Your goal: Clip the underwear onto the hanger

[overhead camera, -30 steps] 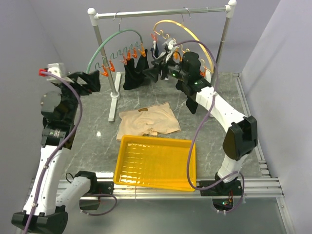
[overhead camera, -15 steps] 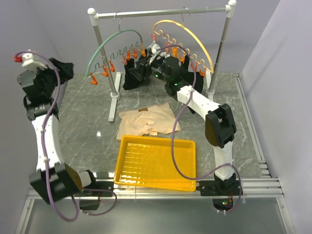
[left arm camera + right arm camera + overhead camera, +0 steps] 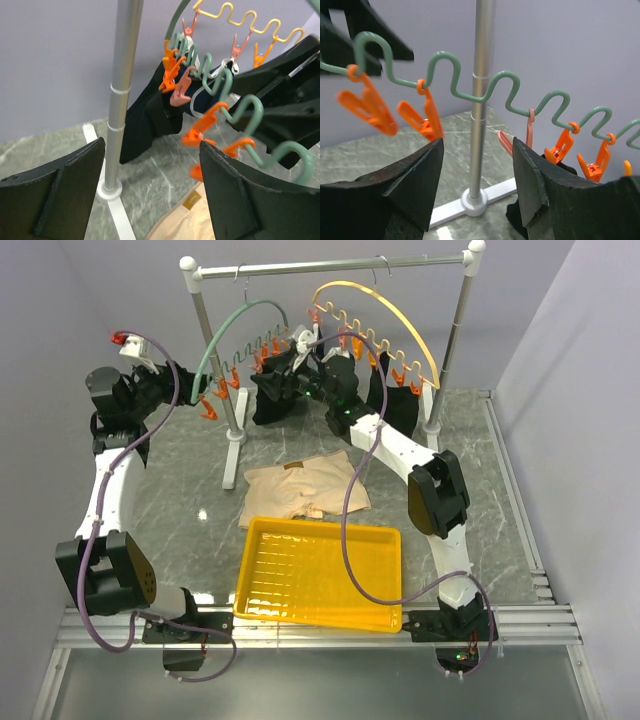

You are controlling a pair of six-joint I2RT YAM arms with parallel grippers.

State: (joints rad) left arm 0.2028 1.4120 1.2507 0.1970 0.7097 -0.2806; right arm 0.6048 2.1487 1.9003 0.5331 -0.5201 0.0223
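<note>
soft beige cloth underwear (image 3: 300, 488) lies ungrasped on the grey table (image 3: 190, 475) while left gripper (image 3: 150, 170) and right gripper (image 3: 477, 170) hover released, empty, by the green arc hanger (image 3: 225, 332); hanger work looks next, neither dropping to pinch the underwear

The soft beige cloth underwear (image 3: 305, 488) is laid flat on the grey marble table (image 3: 180, 490). The green semicircular hanger with orange clips (image 3: 222, 332) is hung from the silver rail (image 3: 330, 264).

Bright diffuse overhead light, faint shadows, sharp.
</note>
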